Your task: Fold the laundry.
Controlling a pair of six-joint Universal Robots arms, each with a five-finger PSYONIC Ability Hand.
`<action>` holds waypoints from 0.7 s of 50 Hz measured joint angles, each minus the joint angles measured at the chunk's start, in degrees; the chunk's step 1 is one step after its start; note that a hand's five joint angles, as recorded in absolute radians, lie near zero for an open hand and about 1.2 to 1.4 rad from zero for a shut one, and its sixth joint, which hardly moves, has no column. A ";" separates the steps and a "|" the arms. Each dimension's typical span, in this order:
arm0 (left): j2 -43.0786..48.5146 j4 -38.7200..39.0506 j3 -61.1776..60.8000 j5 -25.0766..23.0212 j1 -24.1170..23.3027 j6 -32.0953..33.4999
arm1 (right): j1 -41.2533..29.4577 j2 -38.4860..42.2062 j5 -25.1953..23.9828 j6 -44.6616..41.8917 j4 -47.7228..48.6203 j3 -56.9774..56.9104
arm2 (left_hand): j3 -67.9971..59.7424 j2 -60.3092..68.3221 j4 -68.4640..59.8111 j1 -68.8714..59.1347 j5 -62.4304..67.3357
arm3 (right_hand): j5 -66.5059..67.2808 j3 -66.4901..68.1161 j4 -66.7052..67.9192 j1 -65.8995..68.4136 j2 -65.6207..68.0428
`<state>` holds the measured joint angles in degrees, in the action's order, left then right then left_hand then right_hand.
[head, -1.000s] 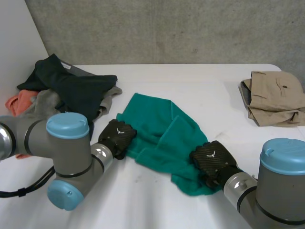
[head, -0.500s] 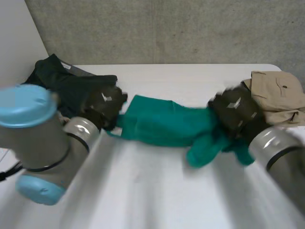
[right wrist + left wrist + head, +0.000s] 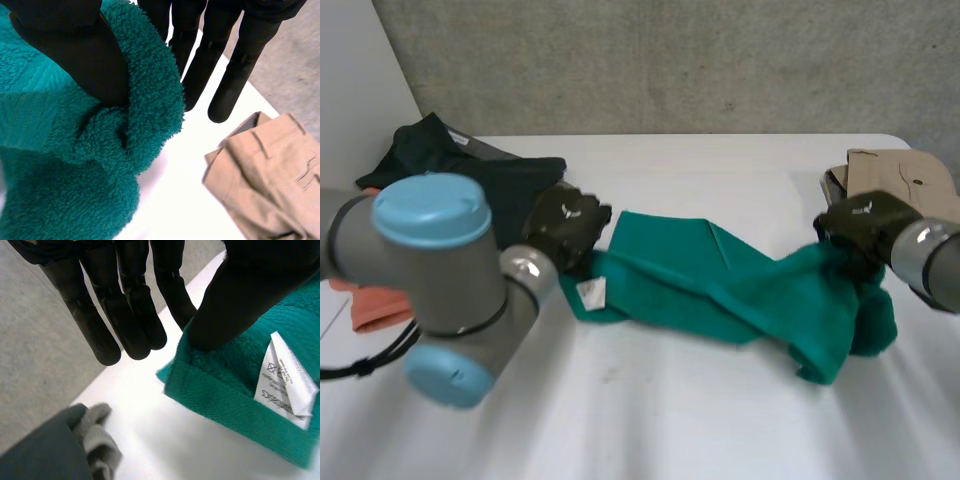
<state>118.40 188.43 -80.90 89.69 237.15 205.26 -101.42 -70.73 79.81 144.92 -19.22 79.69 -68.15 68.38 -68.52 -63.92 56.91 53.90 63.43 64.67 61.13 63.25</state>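
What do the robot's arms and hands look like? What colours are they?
The left arm is a fat grey tube with round joints and light-blue caps. The right arm is grey too. Each ends in a shiny silver wrist ring. The left hand and right hand are black, with long rounded fingers and a thick thumb, and a small white mark on the back.

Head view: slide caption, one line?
Left hand and right hand pinch opposite ends of a green towel stretched across the white table.
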 measured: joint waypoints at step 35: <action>-4.40 14.78 -5.20 6.55 -0.64 6.38 | -0.37 9.84 -3.05 22.44 5.30 -14.34 | 0.00 0.00 -0.21 -0.03 0.38 | -0.01 0.00 -0.11 0.00 0.00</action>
<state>114.01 203.21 -86.10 96.25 236.51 211.64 -101.79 -60.89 76.76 167.36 -13.92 65.34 -68.15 68.39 -68.73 -63.95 57.29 53.89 63.43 64.56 61.13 63.24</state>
